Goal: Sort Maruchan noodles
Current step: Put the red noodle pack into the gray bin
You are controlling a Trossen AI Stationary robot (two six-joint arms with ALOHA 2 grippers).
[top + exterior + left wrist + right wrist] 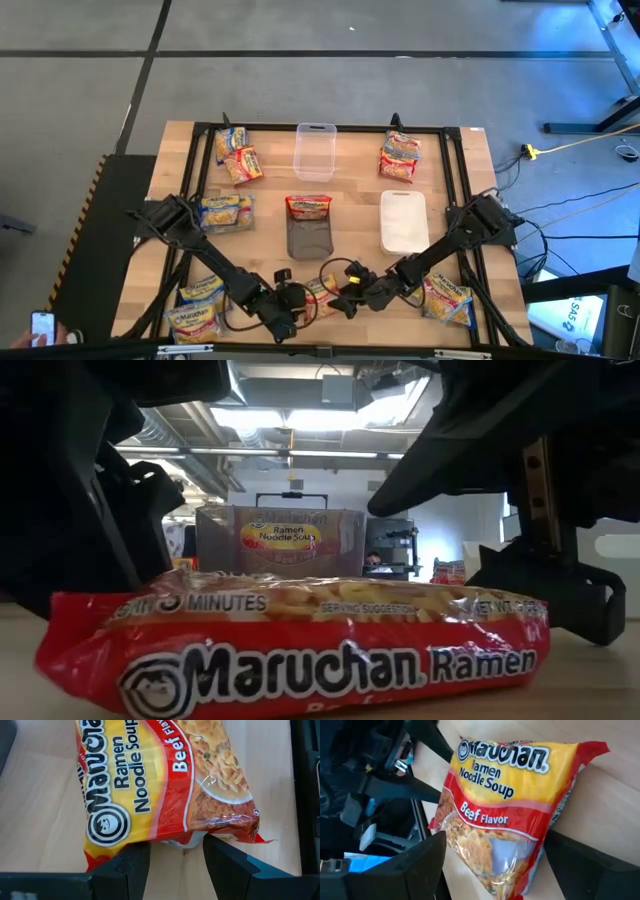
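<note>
While both arms meet at the near edge of the surface (470, 200), you have the sort only partly done. One red packet stands in the grey container (308, 238) at the centre, and loose groups lie at the far left (238, 155), far right (400, 157), mid left (225, 212), near left (198, 310) and near right (447, 298). The clear container (314, 150) and the white container (403, 220) look unfilled.

The beef packet (165, 785) lies flat between the grippers: red and yellow, glossy, with a noodle photo and a crimped end. Your left gripper (175, 865) has fingers apart, astride that crimped end, not clearly gripping. Your right gripper (492, 870) stands wide, fingers either side of the other end, holding nothing.
</note>
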